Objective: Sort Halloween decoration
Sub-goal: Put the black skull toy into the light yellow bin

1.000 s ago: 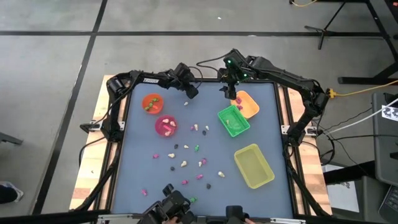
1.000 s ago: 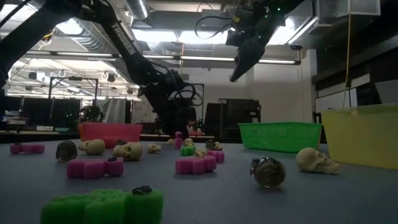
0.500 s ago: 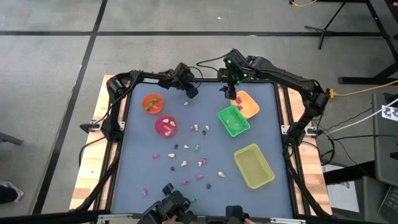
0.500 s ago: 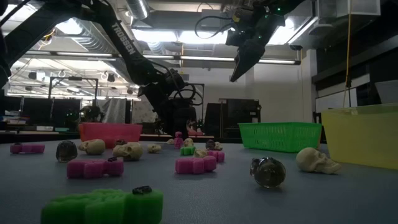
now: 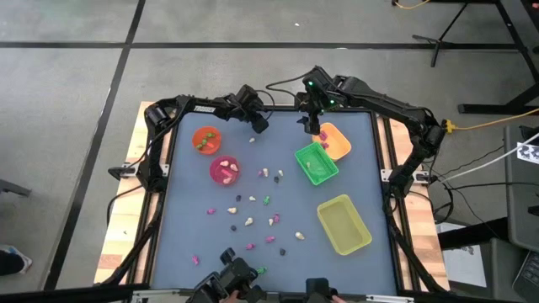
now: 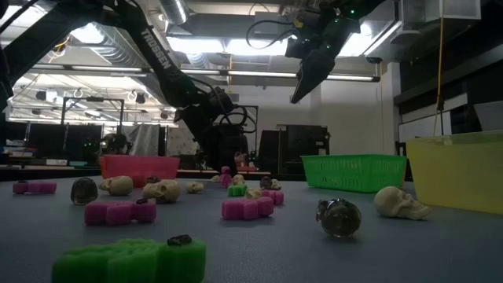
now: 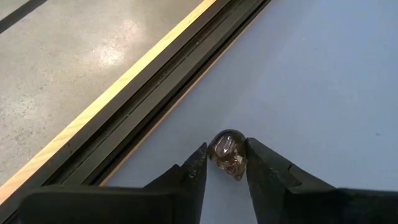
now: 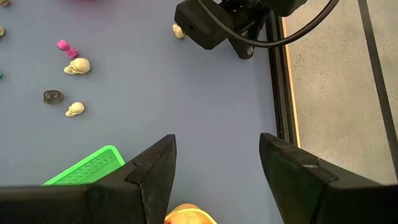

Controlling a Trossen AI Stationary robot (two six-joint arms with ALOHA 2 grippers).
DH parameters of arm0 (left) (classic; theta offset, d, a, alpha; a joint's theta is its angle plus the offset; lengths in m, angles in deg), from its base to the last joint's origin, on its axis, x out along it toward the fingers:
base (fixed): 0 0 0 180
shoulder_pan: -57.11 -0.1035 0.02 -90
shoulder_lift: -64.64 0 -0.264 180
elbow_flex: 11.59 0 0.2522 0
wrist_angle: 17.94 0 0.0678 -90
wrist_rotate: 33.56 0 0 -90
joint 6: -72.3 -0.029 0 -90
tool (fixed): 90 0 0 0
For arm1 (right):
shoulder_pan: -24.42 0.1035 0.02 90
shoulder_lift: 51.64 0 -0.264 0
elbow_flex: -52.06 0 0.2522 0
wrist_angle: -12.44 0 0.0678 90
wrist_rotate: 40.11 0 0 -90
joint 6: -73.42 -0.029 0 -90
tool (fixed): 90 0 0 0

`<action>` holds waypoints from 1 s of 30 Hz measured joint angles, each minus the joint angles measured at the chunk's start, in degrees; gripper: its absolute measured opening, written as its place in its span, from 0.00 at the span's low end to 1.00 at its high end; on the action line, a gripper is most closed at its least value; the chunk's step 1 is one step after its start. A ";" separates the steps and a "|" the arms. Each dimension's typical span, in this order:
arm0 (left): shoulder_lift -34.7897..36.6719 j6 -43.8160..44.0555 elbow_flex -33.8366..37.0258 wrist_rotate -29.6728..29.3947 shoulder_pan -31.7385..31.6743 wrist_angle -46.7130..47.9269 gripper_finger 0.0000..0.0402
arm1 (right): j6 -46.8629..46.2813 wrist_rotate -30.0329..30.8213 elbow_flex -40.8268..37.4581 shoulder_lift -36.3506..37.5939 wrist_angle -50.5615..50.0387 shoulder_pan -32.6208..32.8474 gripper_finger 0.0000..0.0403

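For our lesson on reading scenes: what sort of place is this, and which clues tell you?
Probably a robotics lab or workshop. Two dark robot arms are mounted around a blue table, bare concrete floor surrounds it, and ceiling strip lights and equipment racks fill the room behind.

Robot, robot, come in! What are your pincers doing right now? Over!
Left pincer closed around a dark trinket near the table's back edge. Right pincer open, empty, above the orange tray. Nothing in the way.

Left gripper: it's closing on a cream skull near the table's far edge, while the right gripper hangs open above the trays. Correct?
Not quite. The left wrist view shows the left gripper around a dark, glossy trinket, not a cream skull. The rest holds: it sits by the table edge, and the right gripper is open above the trays.
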 joint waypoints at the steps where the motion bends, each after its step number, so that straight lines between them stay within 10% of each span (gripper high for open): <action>1: 0.00 -0.01 0.00 0.00 0.00 -0.01 0.19 | 0.00 0.00 0.00 0.00 0.00 0.00 0.57; 30: 1.20 0.74 -0.02 4.75 -0.07 0.27 0.16 | 0.01 0.06 0.00 -0.02 -0.02 -0.04 0.57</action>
